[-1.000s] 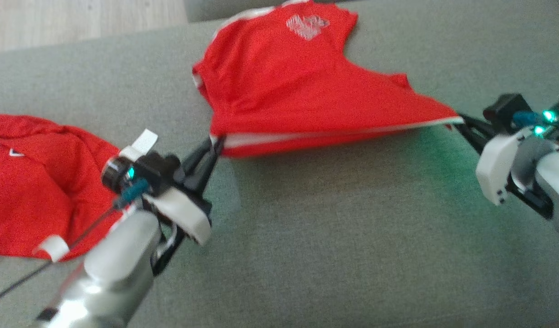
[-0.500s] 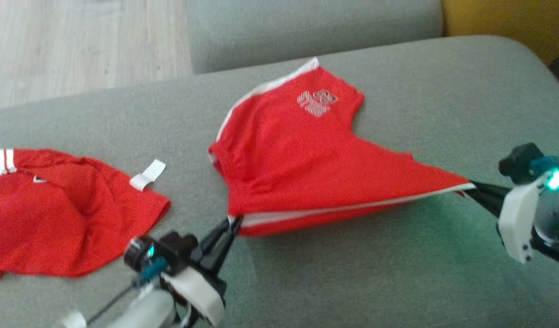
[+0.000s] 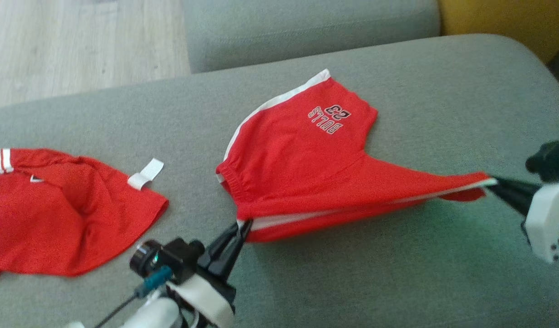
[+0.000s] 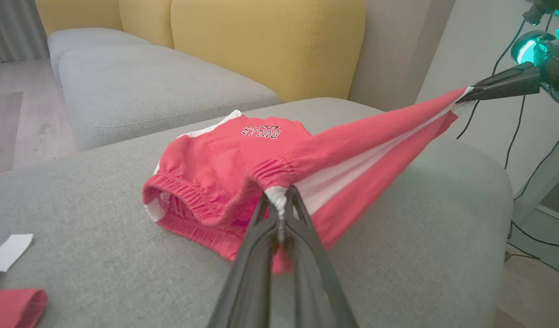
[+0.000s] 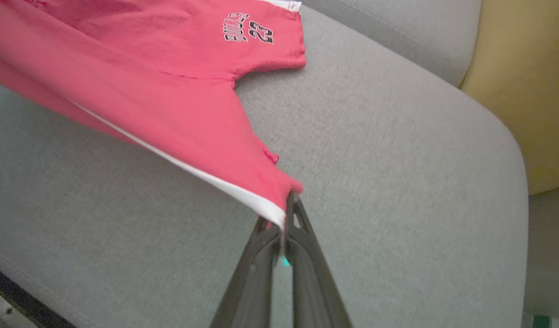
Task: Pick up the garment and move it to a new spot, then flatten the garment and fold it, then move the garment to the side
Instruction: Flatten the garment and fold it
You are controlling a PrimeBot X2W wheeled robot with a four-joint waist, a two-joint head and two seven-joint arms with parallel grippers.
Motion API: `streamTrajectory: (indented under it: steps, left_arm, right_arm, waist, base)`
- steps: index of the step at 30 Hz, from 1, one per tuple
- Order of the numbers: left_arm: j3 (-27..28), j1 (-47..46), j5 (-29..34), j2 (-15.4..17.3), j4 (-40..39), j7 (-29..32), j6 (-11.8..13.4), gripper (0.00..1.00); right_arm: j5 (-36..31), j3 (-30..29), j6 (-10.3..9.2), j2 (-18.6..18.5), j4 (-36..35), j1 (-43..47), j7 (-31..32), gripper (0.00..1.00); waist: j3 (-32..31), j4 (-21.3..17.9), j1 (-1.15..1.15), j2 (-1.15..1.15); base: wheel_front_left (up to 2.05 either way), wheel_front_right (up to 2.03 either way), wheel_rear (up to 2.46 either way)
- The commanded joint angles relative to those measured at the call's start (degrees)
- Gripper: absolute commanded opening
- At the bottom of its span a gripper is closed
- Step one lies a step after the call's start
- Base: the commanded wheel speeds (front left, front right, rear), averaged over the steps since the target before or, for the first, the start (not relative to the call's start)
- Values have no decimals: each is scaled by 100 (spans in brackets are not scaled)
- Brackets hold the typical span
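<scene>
Two arms spread apart, left fingers (image 3: 225,250) and right fingers (image 3: 509,191) clamped on the garment's (image 3: 307,159) opposite ends

Other red cloth (image 3: 56,218) left of garment (image 3: 307,168)

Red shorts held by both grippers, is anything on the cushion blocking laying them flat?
Nothing visible does. The other red garment and white tag lie on the cushion to the left, apart from the shorts.
</scene>
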Motion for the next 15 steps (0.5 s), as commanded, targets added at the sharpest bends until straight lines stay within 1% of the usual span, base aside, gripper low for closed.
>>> streamTrajectory:
  steps: [1, 9, 15]
  left_arm:
    - [308, -440, -21, 165, -155, -5, 83, 0]
    - [471, -1141, 18, -1, 97, 97, 129, 0]
    - [510, -1831, 62, -215, 520, 241, 49, 0]
  right_arm:
    - [-131, -206, 18, -243, 3, -215, -91, 0]
    - [-833, -600, 18, 104, 346, -866, -122, 0]
    - [-1164, -518, 18, 371, 728, -1601, -72, 0]
  waist:
    - [131, 92, 0, 0]
    - [745, 442, 0, 0]
    - [1327, 791, 0, 0]
  base:
    - [0, 0, 0]
    - [0, 0, 0]
    - [0, 0, 0]
